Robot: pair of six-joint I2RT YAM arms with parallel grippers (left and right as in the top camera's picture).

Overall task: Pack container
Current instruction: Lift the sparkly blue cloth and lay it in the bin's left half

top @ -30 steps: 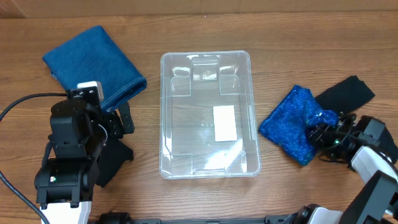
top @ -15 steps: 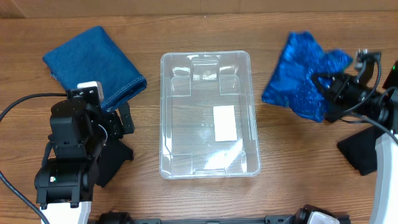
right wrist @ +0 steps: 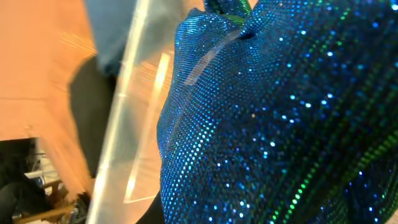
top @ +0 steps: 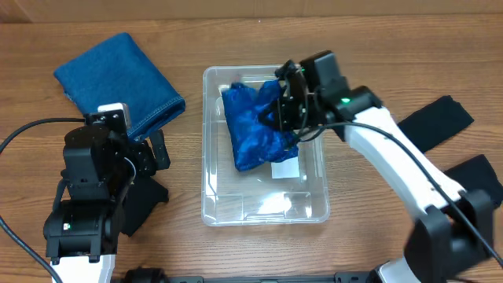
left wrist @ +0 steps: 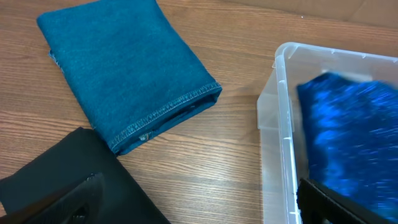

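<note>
The container (top: 211,141), a clear rectangular bin, stands mid-table. A sparkly blue cloth (top: 251,126) hangs crumpled over its far half, and my right gripper (top: 284,110) is shut on the cloth's right side. In the right wrist view the sequinned cloth (right wrist: 280,124) fills the frame and hides the fingers, with the container's rim (right wrist: 118,124) at the left. My left gripper (top: 151,151) stands open and empty left of the container. In its wrist view the left gripper (left wrist: 205,211) spans bare wood between a black cloth (left wrist: 56,180) and the container wall (left wrist: 283,124).
A folded denim cloth (top: 118,82) lies at the far left, and in the left wrist view the denim cloth (left wrist: 124,68) sits just ahead of the fingers. A black cloth (top: 145,200) lies under the left arm. Two more black cloths (top: 436,118) (top: 479,177) lie at the right.
My right gripper shut on the sparkly blue cloth, lifted it from the table's right side and carried it left over the container. The left arm has not moved.
</note>
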